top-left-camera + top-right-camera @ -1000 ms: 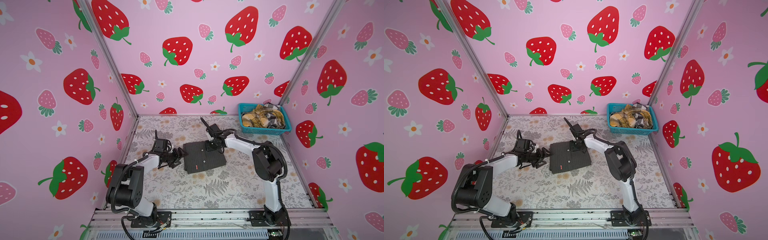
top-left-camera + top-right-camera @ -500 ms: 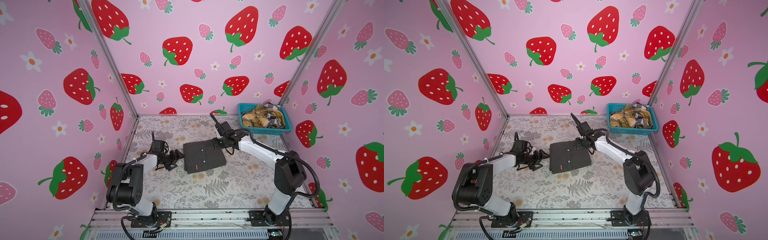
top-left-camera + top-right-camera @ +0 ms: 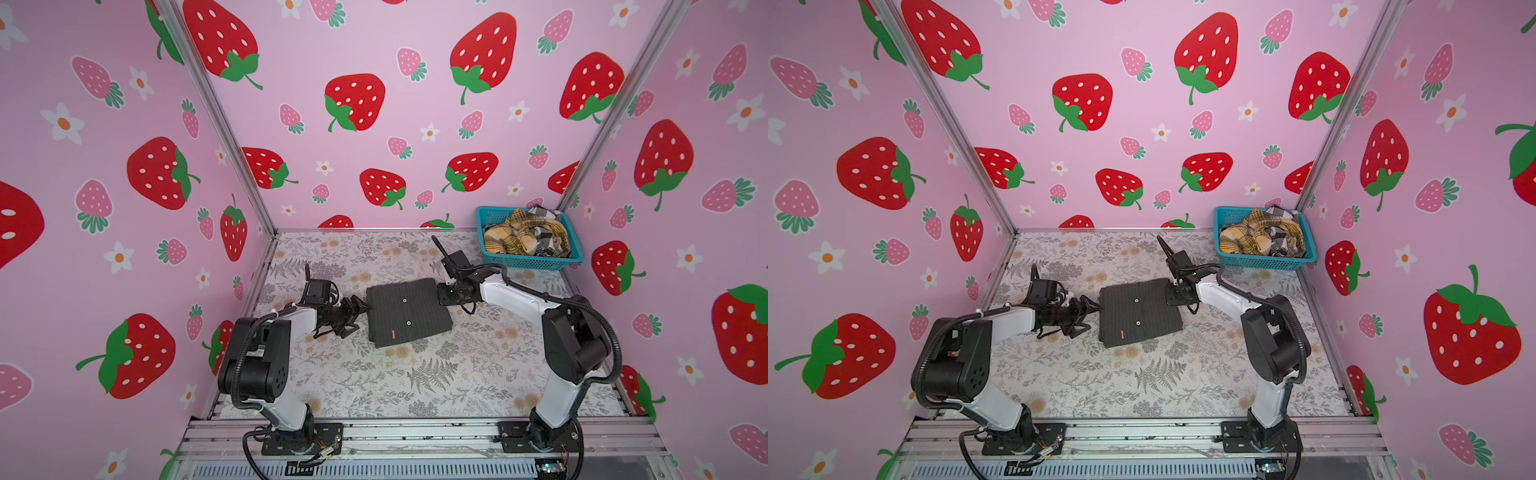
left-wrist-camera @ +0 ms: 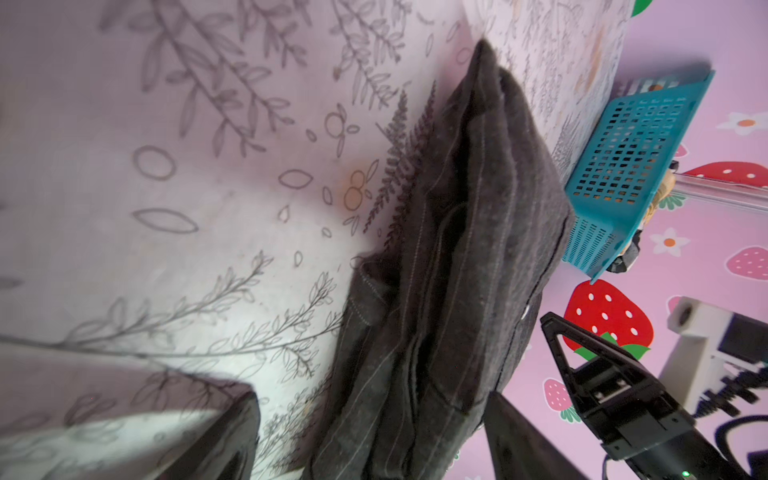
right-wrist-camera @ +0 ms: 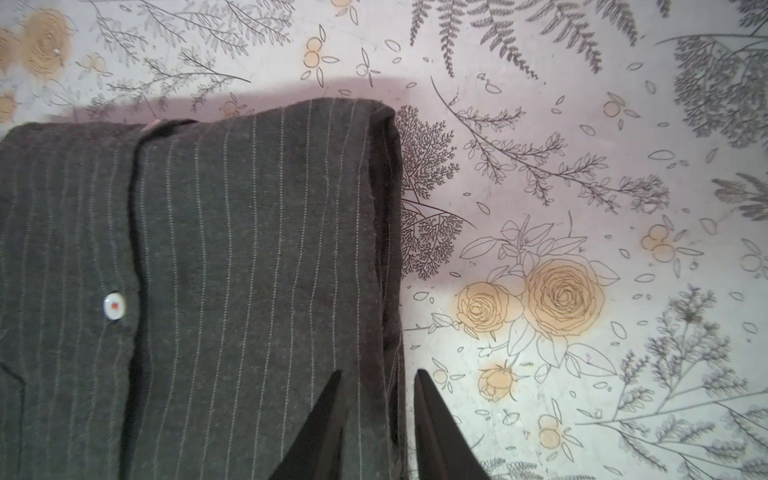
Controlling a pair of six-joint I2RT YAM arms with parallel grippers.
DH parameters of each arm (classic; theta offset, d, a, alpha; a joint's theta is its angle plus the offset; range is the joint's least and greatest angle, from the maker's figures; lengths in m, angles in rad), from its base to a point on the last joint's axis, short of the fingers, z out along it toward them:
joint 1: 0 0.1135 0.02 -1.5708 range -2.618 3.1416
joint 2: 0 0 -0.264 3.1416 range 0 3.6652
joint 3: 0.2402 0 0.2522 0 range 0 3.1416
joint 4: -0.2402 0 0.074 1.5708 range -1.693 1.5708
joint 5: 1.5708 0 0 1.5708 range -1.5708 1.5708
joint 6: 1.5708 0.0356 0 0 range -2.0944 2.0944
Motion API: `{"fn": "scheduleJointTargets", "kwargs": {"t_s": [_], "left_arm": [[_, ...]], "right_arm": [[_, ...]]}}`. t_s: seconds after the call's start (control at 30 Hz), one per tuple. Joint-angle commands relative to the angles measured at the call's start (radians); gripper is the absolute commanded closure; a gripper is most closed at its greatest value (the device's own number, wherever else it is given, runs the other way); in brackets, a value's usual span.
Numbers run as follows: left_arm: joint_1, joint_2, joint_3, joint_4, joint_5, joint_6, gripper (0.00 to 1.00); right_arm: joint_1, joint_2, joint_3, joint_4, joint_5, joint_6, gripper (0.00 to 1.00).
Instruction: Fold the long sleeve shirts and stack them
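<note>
A dark charcoal pinstriped shirt [image 3: 407, 311] [image 3: 1140, 311] lies folded into a rectangle on the floral mat. My left gripper [image 3: 359, 309] [image 3: 1090, 313] is low at its left edge and wide open; in the left wrist view the shirt's layered edge [image 4: 449, 291] runs between the jaws of the left gripper [image 4: 374, 449]. My right gripper [image 3: 446, 293] [image 5: 379, 374] hovers at the shirt's far right edge [image 5: 386, 249], narrowly open, one finger over cloth and one over the mat. A mustard plaid shirt [image 3: 515, 239] and a black-and-white checked shirt [image 3: 544, 243] lie bunched in the basket.
The turquoise mesh basket [image 3: 530, 262] [image 3: 1262, 262] [image 4: 631, 153] stands in the back right corner against the strawberry-print walls. Metal frame posts rise at both back corners. A metal rail with both arm bases runs along the front edge.
The right arm's elbow has swung out to the right, and its gripper has slid a little right to the shirt's far right edge. The left gripper has stayed at the left edge.
</note>
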Motion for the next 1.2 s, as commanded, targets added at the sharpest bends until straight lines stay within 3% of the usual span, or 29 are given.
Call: {"fn": "scheduleJointTargets", "kwargs": {"t_s": [0.0,0.37,0.6,0.9,0.97,1.1,1.17], "left_arm": [[-0.027,0.073,0.002,0.036,-0.03,-0.05,0.17],[-0.051,0.214,-0.021,0.169,-0.026,-0.132,0.29],[-0.058,0.303,-0.074,0.455,0.058,-0.259,0.42],[-0.077,0.363,-0.078,0.667,0.118,-0.346,0.62],[-0.079,0.389,-0.082,0.752,0.132,-0.388,0.58],[-0.086,0.416,-0.111,0.88,0.124,-0.449,0.27],[-0.09,0.413,-0.116,0.869,0.115,-0.428,0.21]], "right_arm": [[0.0,0.043,-0.004,0.011,-0.024,0.013,0.7],[0.001,0.135,-0.001,0.052,-0.097,0.027,0.72],[0.001,0.183,-0.012,0.066,-0.115,0.038,0.74],[0.001,0.179,-0.028,0.089,-0.126,0.052,0.75],[0.001,0.182,-0.023,0.091,-0.133,0.054,0.75],[0.002,0.19,-0.013,0.084,-0.134,0.058,0.75],[0.001,0.192,-0.011,0.082,-0.135,0.059,0.75]]}}
